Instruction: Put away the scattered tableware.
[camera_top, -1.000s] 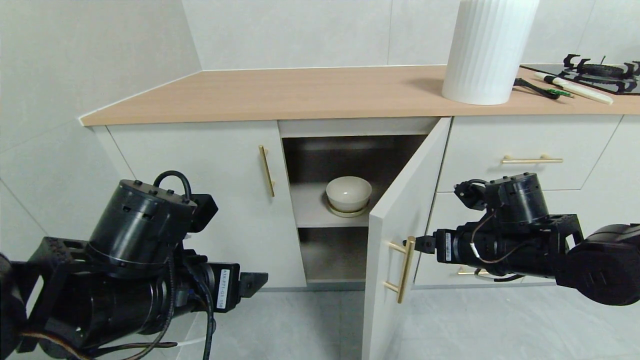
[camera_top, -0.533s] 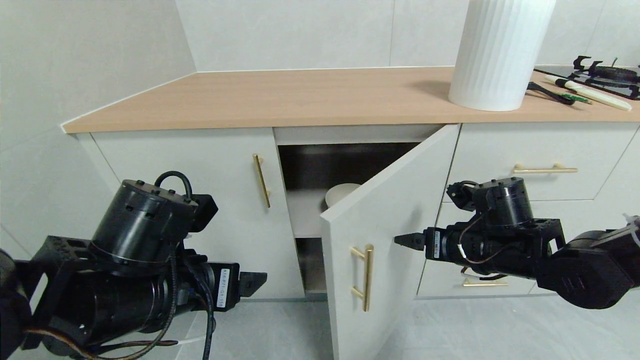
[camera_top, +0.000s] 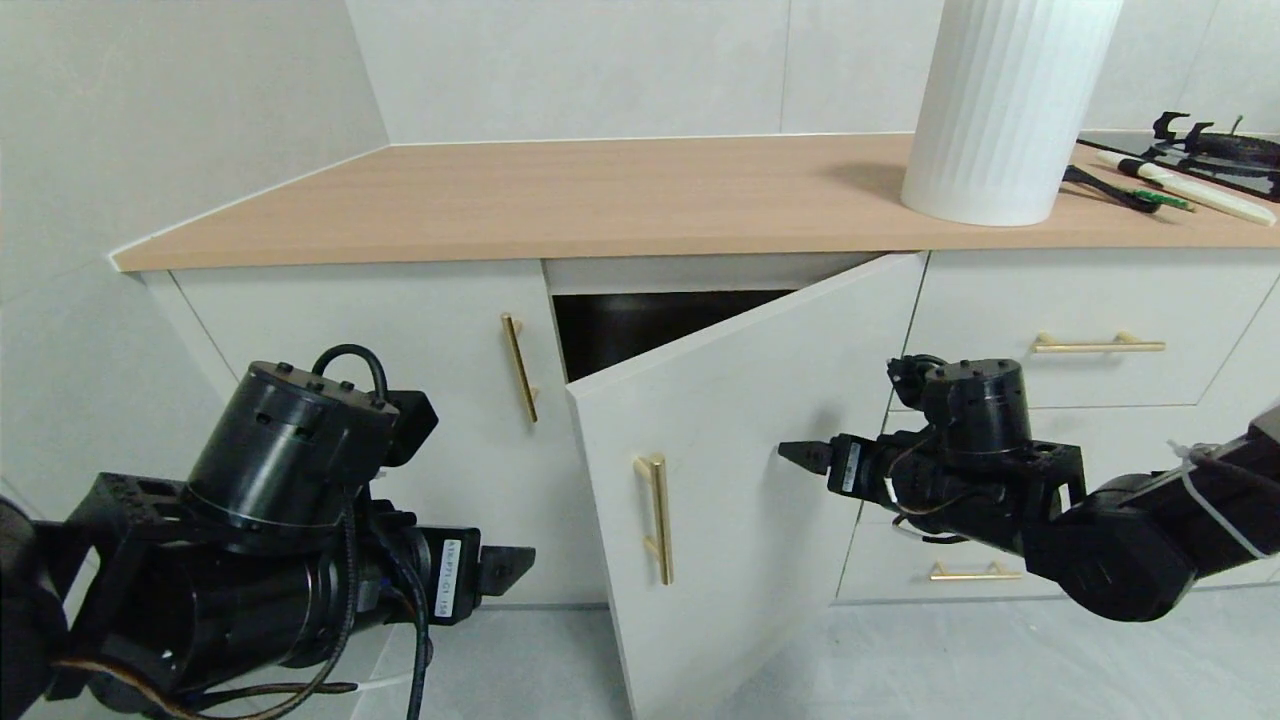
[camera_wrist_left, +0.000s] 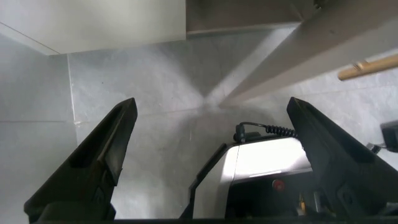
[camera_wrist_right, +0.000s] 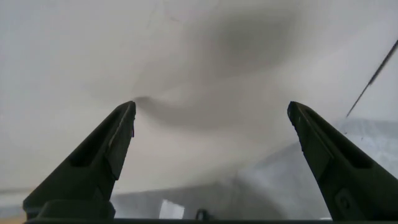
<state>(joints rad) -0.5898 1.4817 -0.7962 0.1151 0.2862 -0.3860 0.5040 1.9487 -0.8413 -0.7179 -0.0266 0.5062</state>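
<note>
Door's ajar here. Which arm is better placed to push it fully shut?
Right, probably. The right gripper is close to the outer face of the cabinet door, beside its handle. The left gripper sits lower, past the door's free edge, clear of it.

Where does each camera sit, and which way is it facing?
Head view: on the head, facing forward and down at the door and counter; left gripper and right gripper show.
Left wrist view: on that wrist, facing the floor; its open fingers show.
Right wrist view: on that wrist, facing the door close up; its open fingers show.
Shared: all three show the door; head and left wrist views its handle.
</note>
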